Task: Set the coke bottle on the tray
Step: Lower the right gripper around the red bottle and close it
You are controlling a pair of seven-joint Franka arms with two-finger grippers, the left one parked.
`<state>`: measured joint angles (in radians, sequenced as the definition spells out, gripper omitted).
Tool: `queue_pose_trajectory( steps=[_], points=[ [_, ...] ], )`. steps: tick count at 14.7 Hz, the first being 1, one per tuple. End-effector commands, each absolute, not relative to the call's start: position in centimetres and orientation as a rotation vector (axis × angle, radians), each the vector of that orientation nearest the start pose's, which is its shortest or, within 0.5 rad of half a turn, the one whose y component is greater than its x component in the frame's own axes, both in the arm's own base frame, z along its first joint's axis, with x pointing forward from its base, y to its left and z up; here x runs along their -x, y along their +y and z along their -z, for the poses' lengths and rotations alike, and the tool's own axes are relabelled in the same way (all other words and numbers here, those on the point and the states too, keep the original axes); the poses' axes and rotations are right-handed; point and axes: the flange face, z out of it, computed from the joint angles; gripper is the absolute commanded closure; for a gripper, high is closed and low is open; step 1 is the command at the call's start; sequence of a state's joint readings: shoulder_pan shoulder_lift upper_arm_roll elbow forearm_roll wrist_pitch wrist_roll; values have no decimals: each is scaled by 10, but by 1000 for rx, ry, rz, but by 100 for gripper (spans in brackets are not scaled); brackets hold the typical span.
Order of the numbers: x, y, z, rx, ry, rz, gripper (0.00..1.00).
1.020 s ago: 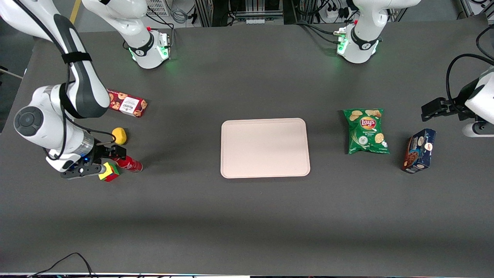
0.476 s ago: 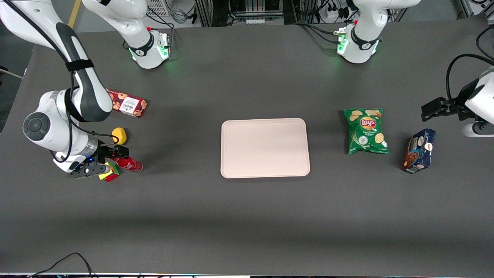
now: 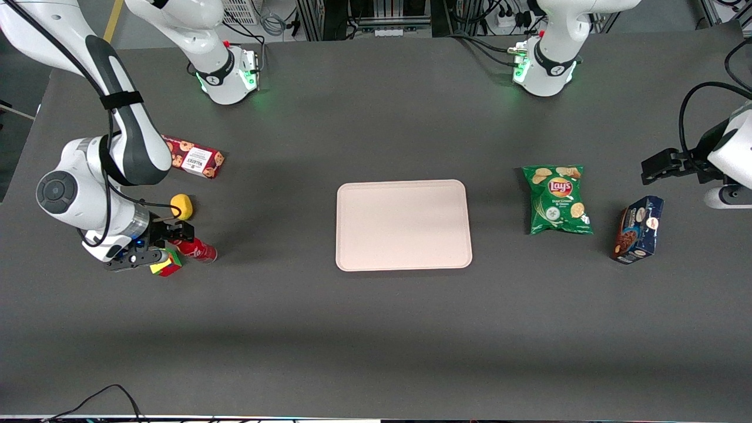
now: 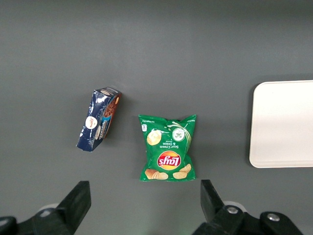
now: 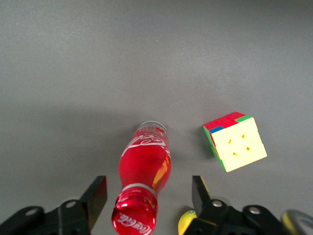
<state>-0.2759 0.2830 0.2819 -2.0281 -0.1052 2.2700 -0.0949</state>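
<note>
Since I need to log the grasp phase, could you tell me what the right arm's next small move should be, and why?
Probably shut the jaws on the small red coke bottle. The right wrist view shows the gripper open, its jaws standing either side of the bottle's capped end, with the bottle lying on the dark grey table beside the multicoloured puzzle cube. The pale cream-pink rectangular tray holds nothing yet.

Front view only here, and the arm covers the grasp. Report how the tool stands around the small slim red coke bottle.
Observer: In the right wrist view the tool is open, its fingers on either side of the small slim red coke bottle, near its neck.
Operator: Say whether they touch it.
Observer: No. Grey table shows between each finger and the bottle.
Operator: Check the multicoloured puzzle cube.
Observer: The cube sits beside the bottle, apart from it and outside the fingers.
</note>
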Motion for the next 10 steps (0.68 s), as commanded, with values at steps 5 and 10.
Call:
queue_pose_trajectory(
  steps=[5,10],
  points=[
    [-587,0,-317,3144,-301,-25,91],
    [-588,1,-319,3145,-287,-18,100]
  ],
)
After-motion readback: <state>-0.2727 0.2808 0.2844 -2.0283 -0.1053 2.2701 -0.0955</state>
